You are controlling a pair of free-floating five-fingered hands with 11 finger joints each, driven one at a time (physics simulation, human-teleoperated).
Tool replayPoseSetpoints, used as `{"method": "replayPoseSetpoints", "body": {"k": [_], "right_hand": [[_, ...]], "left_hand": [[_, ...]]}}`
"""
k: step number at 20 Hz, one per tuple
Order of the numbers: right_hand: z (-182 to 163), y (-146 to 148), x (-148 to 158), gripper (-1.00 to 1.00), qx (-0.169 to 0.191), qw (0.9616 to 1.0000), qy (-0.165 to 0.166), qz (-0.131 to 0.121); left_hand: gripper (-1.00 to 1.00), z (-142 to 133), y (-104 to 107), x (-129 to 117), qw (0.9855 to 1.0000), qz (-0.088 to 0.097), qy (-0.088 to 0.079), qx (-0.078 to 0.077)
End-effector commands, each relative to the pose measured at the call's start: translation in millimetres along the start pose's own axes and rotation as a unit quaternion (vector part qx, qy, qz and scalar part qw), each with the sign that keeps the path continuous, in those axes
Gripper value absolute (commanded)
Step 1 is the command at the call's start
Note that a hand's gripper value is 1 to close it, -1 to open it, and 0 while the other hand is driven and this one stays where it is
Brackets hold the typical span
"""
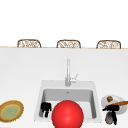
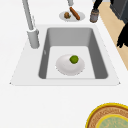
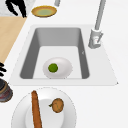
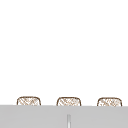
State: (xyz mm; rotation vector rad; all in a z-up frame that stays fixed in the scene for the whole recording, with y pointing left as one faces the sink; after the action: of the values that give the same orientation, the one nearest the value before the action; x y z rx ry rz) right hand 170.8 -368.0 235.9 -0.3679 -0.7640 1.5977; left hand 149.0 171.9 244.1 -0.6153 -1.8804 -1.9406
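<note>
My left hand [image 1: 45, 108] hangs with relaxed fingers pointing down over the sink's [image 1: 82, 84] front left corner; in the left side view the same hand [image 2: 123, 35] is at the right edge. My right hand [image 1: 112, 108] hovers just above a small dark jar [image 1: 108, 119] on the counter, fingers loose and spread, a gap showing between hand [image 3: 2, 69] and jar [image 3: 4, 93]. In the basin lies a white bowl [image 2: 65, 68] with a green lime [image 2: 74, 59] in it. A big red ball [image 1: 67, 114] covers the sink's front edge.
A white plate [image 1: 117, 97] right of the sink carries a long sausage [image 3: 36, 110] and a brown round piece [image 3: 57, 105]. A yellow-rimmed plate [image 1: 11, 110] lies at the left. The faucet [image 1: 68, 72] stands behind the basin; wicker chair backs [image 1: 28, 43] line the far edge.
</note>
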Motion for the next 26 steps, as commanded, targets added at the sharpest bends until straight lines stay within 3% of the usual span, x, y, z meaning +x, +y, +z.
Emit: {"method": "replayPoseSetpoints", "body": {"k": [1,3,9,15,26], "right_hand": [[-19.0,-8.4,-5.3,-1.0,-0.015,0.9998,-0.005,0.011],[-30.9,-6.4,-12.2,-1.0,-0.015,0.9997,-0.009,0.015],[-41.2,2.9,-24.5,-1.0,0.008,0.9999,-0.006,-0.004],[-68.6,1.8,-34.7,-1.0,0.003,0.9999,-0.001,0.014],[-100.5,10.2,-56.8,-1.0,0.01,0.9999,-0.013,0.0]], "left_hand": [[0.0,0.0,0.0,0.0,1.0,0.0,0.0,0.0],[0.0,0.0,0.0,0.0,1.0,0.0,0.0,0.0],[0.0,0.0,0.0,0.0,1.0,0.0,0.0,0.0],[0.0,0.0,0.0,0.0,1.0,0.0,0.0,0.0],[0.0,0.0,0.0,0.0,1.0,0.0,0.0,0.0]]}}
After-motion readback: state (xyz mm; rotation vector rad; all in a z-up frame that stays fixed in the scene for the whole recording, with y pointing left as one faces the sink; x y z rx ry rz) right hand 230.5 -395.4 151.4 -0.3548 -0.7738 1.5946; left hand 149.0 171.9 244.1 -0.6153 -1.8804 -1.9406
